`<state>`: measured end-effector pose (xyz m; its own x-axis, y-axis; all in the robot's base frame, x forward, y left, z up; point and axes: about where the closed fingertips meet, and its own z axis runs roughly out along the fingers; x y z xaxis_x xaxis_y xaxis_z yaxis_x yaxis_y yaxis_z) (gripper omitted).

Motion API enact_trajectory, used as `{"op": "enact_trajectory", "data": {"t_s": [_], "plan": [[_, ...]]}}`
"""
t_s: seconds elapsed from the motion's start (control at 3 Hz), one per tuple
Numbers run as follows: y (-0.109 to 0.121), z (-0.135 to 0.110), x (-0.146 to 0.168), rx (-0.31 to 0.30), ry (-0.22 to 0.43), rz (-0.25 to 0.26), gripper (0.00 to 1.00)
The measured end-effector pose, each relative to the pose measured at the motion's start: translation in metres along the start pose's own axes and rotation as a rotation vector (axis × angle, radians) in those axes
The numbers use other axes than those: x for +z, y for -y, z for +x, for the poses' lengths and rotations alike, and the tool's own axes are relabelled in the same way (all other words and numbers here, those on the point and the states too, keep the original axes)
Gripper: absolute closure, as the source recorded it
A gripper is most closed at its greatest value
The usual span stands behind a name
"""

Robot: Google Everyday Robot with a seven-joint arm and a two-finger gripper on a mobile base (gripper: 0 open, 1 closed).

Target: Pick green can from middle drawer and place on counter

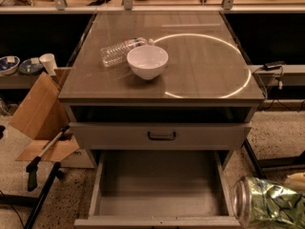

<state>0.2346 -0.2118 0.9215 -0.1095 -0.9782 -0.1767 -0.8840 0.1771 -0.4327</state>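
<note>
- The green can (271,205) sits at the lower right of the frame. It lies on its side, with its silver end turned to the left, and looks large and close to us.
- The can is out of the middle drawer (159,190), past the drawer's right wall. The drawer stands pulled open at the bottom centre, and its grey floor is bare.
- We see the gripper (296,179) only as a pale sliver at the right edge, just above the can and seemingly touching it.
- The jaws are mostly out of frame. Since the can rests on nothing we can see, we judge that they are closed around it.
- So the pick looks done: the can is lifted and clear of the drawer.
- The place is left to do. The can has to be carried up and leftward onto the counter (205,75), which fills the upper middle of the frame.
- A white bowl (147,61) and a clear plastic bottle (119,51) take up the counter's left part. The right part, inside the bright ring of light, is bare, and we judge it the easier spot to set the can down.
- The upper drawer front (162,135) with the black handle is closed, between the counter and the open drawer.
</note>
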Motion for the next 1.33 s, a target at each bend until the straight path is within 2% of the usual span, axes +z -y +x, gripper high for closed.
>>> {"op": "enact_trajectory", "data": {"t_s": [1.33], "plan": [[0.0000,0.0000,0.0000,0.000,0.000,0.000,1.00]]}}
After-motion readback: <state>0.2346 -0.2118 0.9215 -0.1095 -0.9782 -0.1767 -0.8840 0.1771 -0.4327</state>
